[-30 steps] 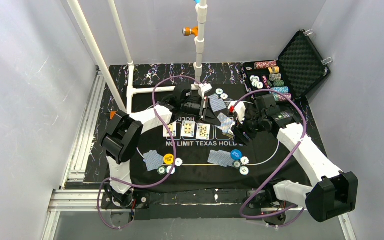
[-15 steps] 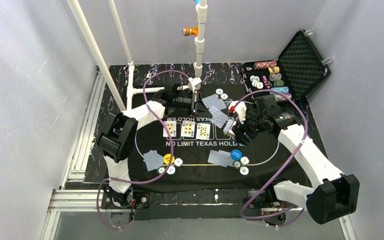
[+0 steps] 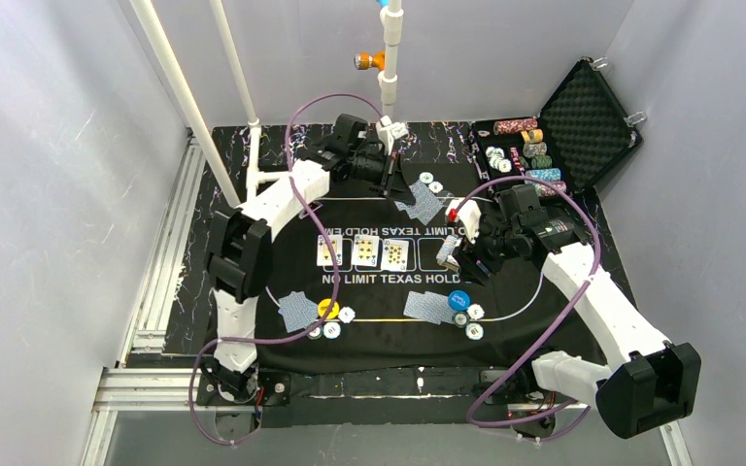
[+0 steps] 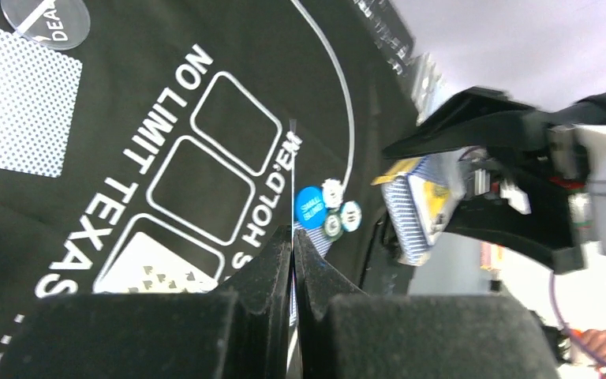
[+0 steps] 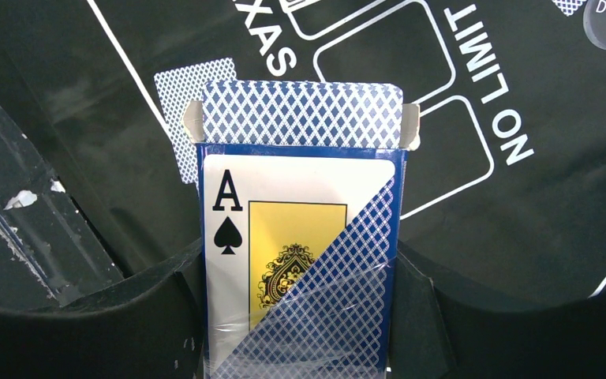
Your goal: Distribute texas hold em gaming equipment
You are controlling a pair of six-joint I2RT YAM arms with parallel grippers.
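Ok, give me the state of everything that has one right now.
left claw: shut on a thin edge, apparently a card
right claw: clamped on the card box
card box: tilted, top flaps open
case: lid open
three centre cards: face up
other dealt cards: face down

Three face-up cards lay mid-mat; face-down cards and chips sat by the yellow disc and blue disc. The right gripper clasped the deck box, the left gripper a single card edge-on.
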